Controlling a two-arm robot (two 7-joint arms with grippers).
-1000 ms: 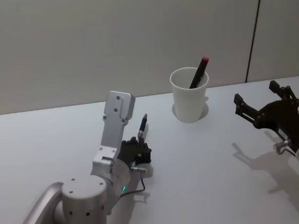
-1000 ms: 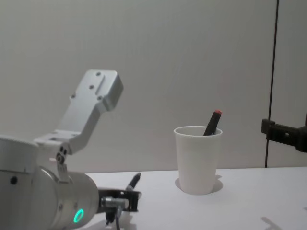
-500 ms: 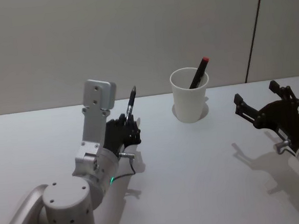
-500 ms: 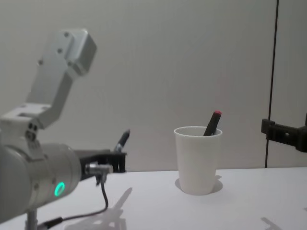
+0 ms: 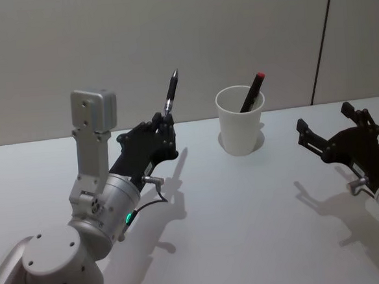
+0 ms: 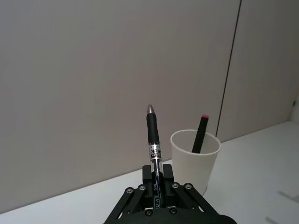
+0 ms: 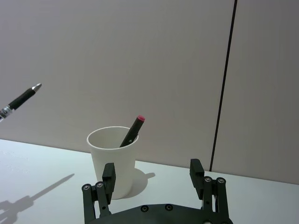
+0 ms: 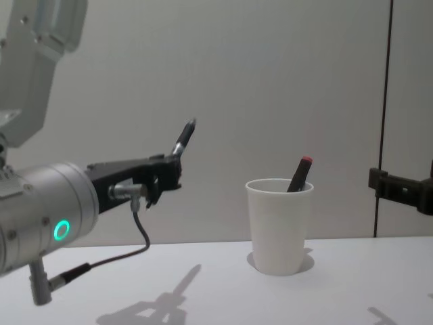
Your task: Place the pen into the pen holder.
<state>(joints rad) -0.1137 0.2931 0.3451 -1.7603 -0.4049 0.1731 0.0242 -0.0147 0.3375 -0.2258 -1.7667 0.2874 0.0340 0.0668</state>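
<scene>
Head view is showing me the left gripper (image 5: 163, 125) hanging above the surface (image 5: 246, 203), its jaws clenching the lower part of the pen (image 5: 171, 94). The pen is standing nearly upright, its long axis leaning slightly, with the pointed end up. I am judging the carry as under way and the drop as not yet begun. The pen holder (image 5: 242, 128) is sitting on the surface to the right of the jaws and a little farther from me, well apart from the pen, and a red-capped marker (image 5: 254, 90) is already leaning inside it. In the chest view the jaws are riding at roughly rim height or just above. The pen's lower end is hidden between them, so I am only guessing that it would clear the rim. The right gripper (image 5: 326, 121) is idling on the far side of the cup, jaws spread and gripping nothing. The coming move is a sideways carry rightward, then a lowering of the pen along its own axis.
</scene>
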